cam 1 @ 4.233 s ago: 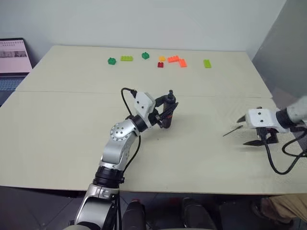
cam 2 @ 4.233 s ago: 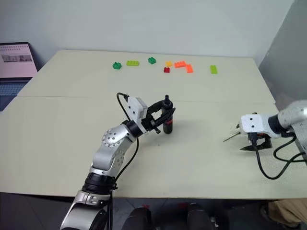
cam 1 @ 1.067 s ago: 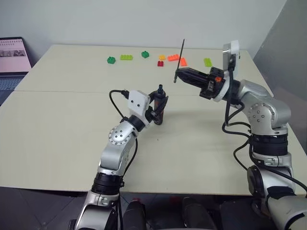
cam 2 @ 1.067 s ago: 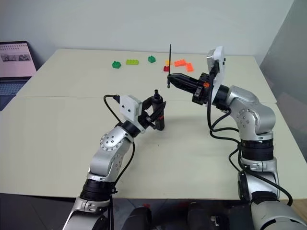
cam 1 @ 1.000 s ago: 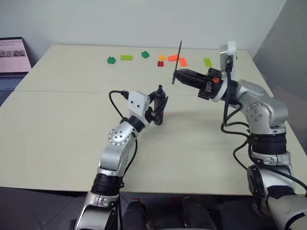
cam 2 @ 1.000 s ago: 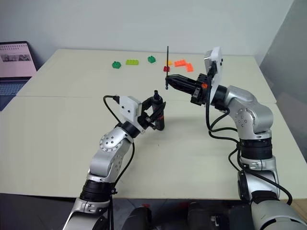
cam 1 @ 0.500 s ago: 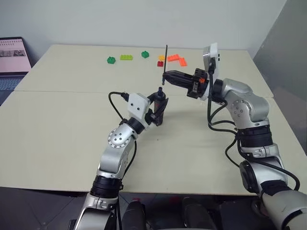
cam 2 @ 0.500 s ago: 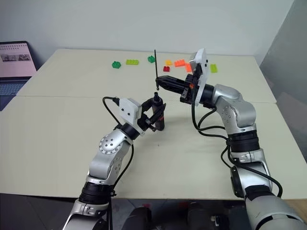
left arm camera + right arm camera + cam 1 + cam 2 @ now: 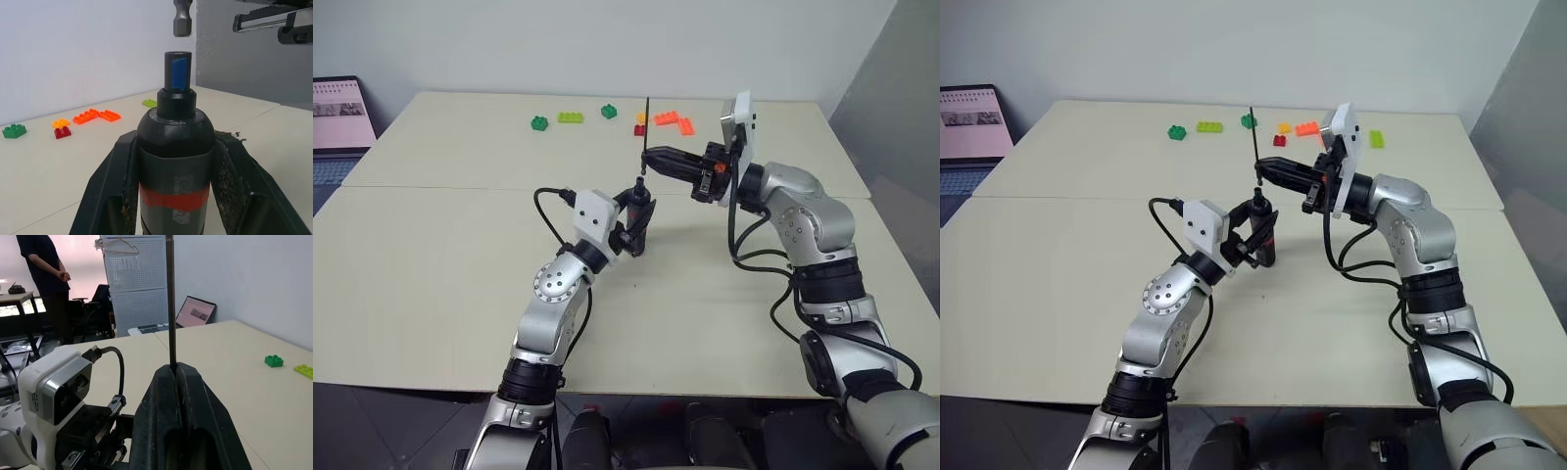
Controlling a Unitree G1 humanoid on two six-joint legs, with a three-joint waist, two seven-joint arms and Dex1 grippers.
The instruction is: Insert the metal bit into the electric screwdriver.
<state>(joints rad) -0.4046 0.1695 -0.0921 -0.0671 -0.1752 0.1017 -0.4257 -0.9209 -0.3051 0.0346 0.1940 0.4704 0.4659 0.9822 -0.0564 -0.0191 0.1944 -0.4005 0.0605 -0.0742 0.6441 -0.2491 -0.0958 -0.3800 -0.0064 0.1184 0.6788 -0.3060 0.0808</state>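
Aligning is the step in hand: the bit hangs just above the screwdriver's socket and has not gone in yet.

On the left, the left end effector (image 9: 632,221) is clamped on the screwdriver (image 9: 639,217), its 2 black fingers (image 9: 110,188) pressed against either side of the body. It holds the tool upright over the worktop (image 9: 431,284), nose up. In the left wrist view the screwdriver reads as a dark grey barrel with a red band low down, stepping in to a narrow black collar and a short dark tip with a blue patch on its outer side.

To the right, the right end effector (image 9: 651,157) is closed on the bit (image 9: 646,125), a thin, straight, dark rod standing almost vertical. The fingers pinch it near its lower end, so most of its length rises above them and a short stub (image 9: 182,18) sticks out below. That stub hangs right over the socket with a small gap, and in the left wrist view it sits a touch off the tip's centre line.

I judge the next move calls for a small sideways trim to centre the stub, keeping the rod plumb with the barrel, then a slow straight descent while the left arm holds steady. With so slender a rod, any tilt would likely catch the rim instead of seating.

Coloured bricks (image 9: 674,122) lie along the far side, well apart from the work.
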